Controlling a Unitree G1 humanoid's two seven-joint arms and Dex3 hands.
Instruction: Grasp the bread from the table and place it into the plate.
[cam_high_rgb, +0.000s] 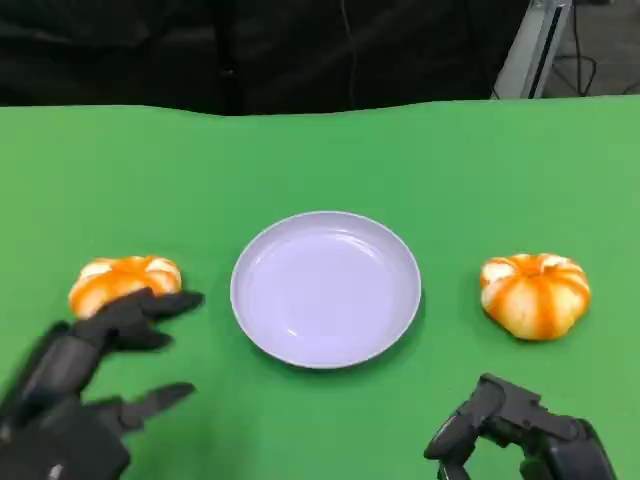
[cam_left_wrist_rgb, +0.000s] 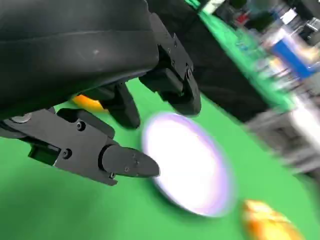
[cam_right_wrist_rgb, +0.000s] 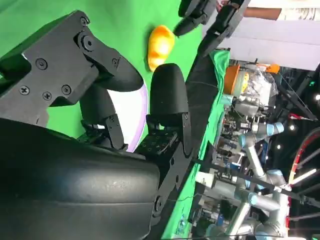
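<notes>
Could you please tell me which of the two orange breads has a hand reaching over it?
The orange-and-white pumpkin-shaped bread left of the pale round plate; the left hand overlaps it.

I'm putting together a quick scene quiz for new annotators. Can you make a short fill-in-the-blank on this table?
1. The white plate holds ____.
2. The number of orange-striped bread buns on the green table is ____.
3. The left hand reaches with spread fingers toward the left bun, which lies on the ____, not on the plate.
4. The hand nearer the right bun is the ____ hand.

Missing words: nothing; two; table; right
</notes>
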